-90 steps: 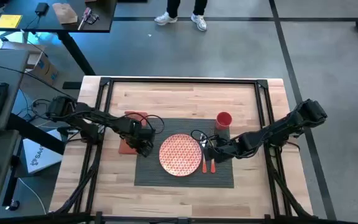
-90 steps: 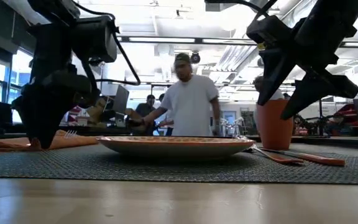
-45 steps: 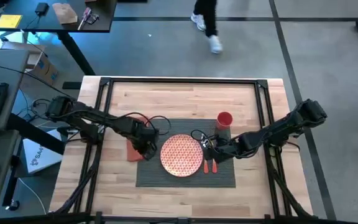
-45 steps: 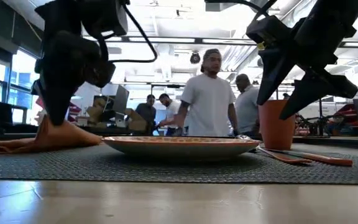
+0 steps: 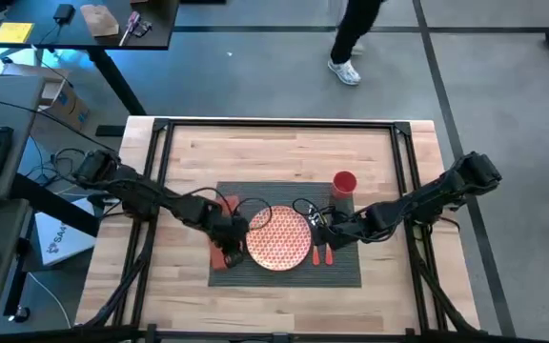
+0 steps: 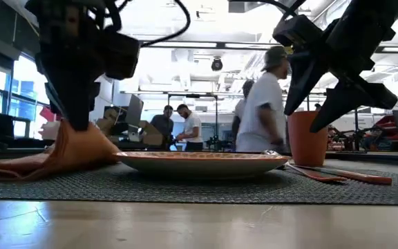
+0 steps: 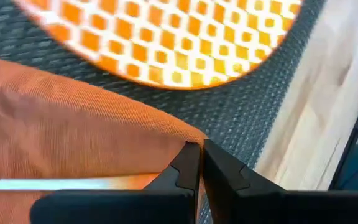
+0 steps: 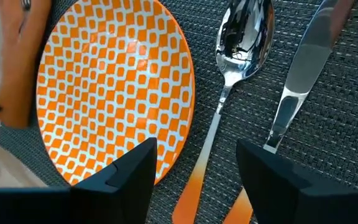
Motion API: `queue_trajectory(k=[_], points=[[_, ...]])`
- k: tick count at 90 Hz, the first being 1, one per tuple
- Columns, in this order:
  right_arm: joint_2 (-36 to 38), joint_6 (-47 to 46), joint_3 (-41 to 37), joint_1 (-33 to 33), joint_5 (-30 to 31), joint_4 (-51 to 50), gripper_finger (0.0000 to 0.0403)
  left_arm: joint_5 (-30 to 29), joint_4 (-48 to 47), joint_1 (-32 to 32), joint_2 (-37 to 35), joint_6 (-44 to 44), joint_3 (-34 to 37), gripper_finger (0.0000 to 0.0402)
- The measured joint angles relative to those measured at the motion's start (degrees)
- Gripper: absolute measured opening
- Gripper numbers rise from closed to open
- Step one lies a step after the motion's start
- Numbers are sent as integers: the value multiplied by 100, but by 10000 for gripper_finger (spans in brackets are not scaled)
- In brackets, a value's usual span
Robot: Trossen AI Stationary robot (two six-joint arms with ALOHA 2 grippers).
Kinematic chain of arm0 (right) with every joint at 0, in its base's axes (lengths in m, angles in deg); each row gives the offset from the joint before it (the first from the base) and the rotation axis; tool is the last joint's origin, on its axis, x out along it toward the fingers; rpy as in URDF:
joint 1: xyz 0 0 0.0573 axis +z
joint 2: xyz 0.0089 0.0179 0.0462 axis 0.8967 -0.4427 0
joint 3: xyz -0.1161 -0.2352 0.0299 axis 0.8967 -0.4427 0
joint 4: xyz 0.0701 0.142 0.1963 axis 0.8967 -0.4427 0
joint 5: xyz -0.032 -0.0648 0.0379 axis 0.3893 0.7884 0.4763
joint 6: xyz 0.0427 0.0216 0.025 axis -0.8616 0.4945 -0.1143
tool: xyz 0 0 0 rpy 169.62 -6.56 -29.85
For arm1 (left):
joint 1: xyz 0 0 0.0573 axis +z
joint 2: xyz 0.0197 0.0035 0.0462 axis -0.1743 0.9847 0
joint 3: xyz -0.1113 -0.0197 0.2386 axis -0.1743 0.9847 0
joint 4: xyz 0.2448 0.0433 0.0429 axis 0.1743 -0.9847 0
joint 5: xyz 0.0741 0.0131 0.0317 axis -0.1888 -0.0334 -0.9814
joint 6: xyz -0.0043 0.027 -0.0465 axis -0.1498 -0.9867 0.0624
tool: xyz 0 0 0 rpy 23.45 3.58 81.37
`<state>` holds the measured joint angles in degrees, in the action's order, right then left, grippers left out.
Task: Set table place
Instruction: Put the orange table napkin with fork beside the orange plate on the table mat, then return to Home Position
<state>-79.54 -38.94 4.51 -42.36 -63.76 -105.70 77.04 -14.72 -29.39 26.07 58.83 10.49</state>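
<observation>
Left pincer [image 7: 199, 163] pinched, right pincer [image 8: 197, 167] agape

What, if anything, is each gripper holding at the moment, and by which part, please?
The left gripper is shut on the orange napkin, pinching its edge near a corner. The right gripper is open and holds nothing, above the spoon.

Wood table [image 5: 284, 152] w/ grey mat [image 5: 289, 272]. Round orange-white plate [image 5: 278, 237] in mat's middle. Spoon [image 8: 229, 74] & knife [image 8: 297, 87] lie right of plate. Red cup [image 5: 343, 183] upright at back right. Orange napkin [image 6: 74, 149] folded, left of plate.
</observation>
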Motion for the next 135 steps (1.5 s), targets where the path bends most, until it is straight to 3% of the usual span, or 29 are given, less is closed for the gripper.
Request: queue_trajectory(k=[26, 52, 70, 76, 82, 96, 107, 135], points=[[-2, 0, 0, 0, -117, 13, 204, -166, 477, -515, 428, -446, 0, 9], [239, 95, 102, 79, -476, -222, 204, -170, 471, -633, -67, 241, -2, 102], [920, 525, 319, 74, -1677, -1372, 201, -534, 194, -541, -848, 638, -4, 118], [1250, 464, 393, 77, -1878, -2032, 190, -764, 206, -508, -1200, 656, -4, 117], [1661, 675, 424, 166, -1582, -2389, 176, -1050, 240, -485, -1566, 656, -4, 116], [2873, 1452, 231, 361, -833, -2549, 133, -1820, 255, -421, -2316, 653, -4, 115], [3934, 2056, -243, 356, -715, -2537, 95, -2285, 256, -318, -2778, 558, -4, 115], [6969, 3202, -2411, 262, -1074, -678, 5, -2679, 241, 52, -3348, 512, -4, 115]])
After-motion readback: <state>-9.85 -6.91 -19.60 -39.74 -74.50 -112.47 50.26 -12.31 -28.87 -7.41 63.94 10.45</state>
